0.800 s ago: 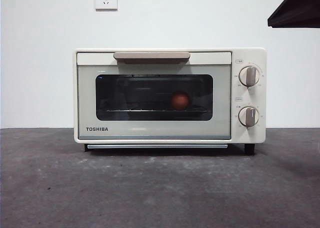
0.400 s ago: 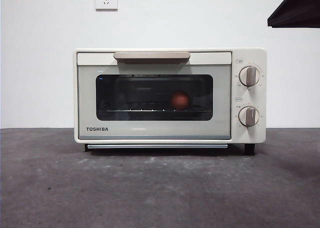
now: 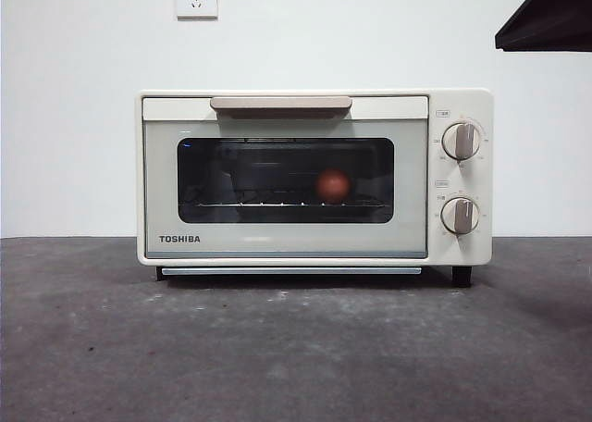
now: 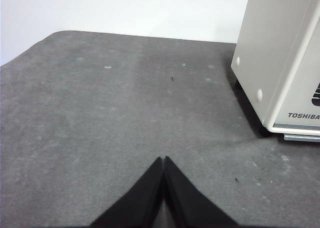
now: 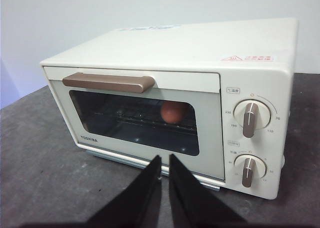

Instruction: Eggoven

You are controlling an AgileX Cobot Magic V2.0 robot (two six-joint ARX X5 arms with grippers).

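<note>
Hovering clear of the oven, the right gripper [image 5: 164, 180] carries nothing; its jaws stand nearly together, with only a narrow slit between them, and they aim at the lower edge of the door. The left gripper [image 4: 164, 180] is likewise empty, its jaws pressed tip to tip above bare desk [image 4: 100, 118], just beside the oven's side wall.

Beyond the right jaws sits the cream TOSHIBA oven [image 3: 287, 246], squarely on the dark grey desk, its door closed flush and the brown handle [image 5: 109, 82] along the top edge untouched by either arm. Through the dark glass the reddish-brown egg [image 3: 333, 185] rests on the wire rack, a little toward the knob side of the window. That placement reads as the goal of the task: the egg is inside and the door is shut on it, so the work looks finished or all but finished. The two knobs [image 5: 250, 119] both point straight up, which suggests no heat or timer has been set, though the dial marks are too small to read.

Both arms look parked. The right one sits back and somewhat above, looking down on the oven's front and top; the left hangs low over the desk. In the front view only a dark tip [image 3: 546, 19] shows at an upper corner.
</note>
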